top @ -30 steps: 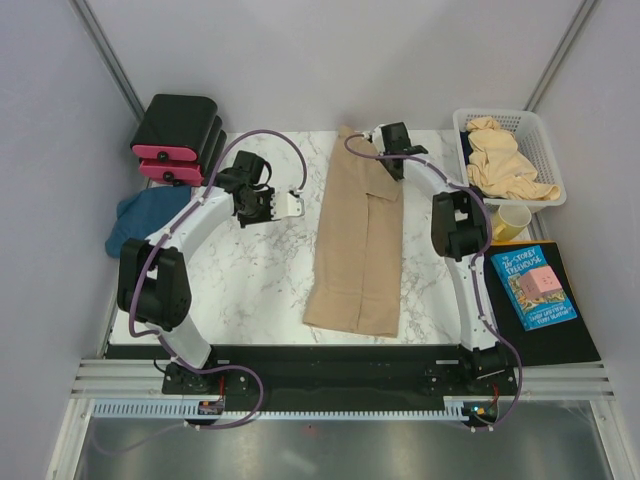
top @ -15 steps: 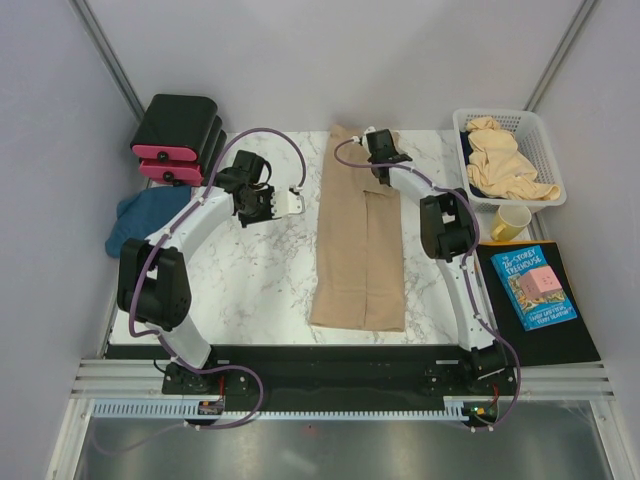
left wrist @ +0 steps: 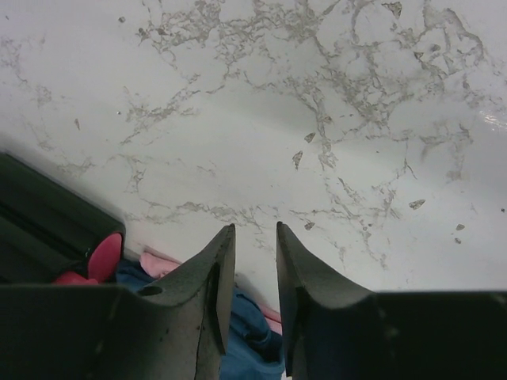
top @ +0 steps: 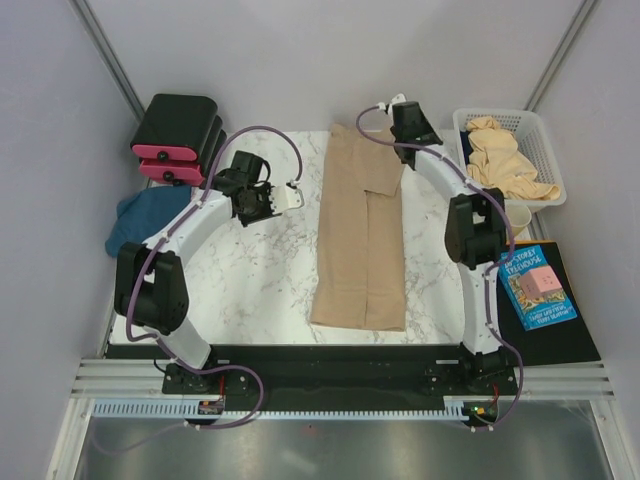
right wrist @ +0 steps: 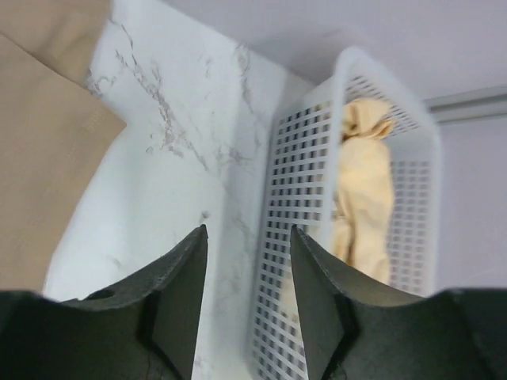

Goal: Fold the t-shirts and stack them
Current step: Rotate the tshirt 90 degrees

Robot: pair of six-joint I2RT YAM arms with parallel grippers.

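A long tan t-shirt (top: 360,235), folded into a narrow strip, lies flat down the middle of a marble table (top: 260,270), its far end near the right gripper (top: 405,115); that gripper hovers at the table's far edge with its jaws parted moderately wide and nothing between them, beside a white mesh basket (top: 548,150) holding crumpled tan shirts (top: 500,160). The left gripper (top: 290,197) hangs over bare marble left of the strip, its jaws only narrowly apart and empty; a dark blue shirt (top: 150,215) lies bunched at the table's left edge, below the black-and-pink boxes (top: 175,135).
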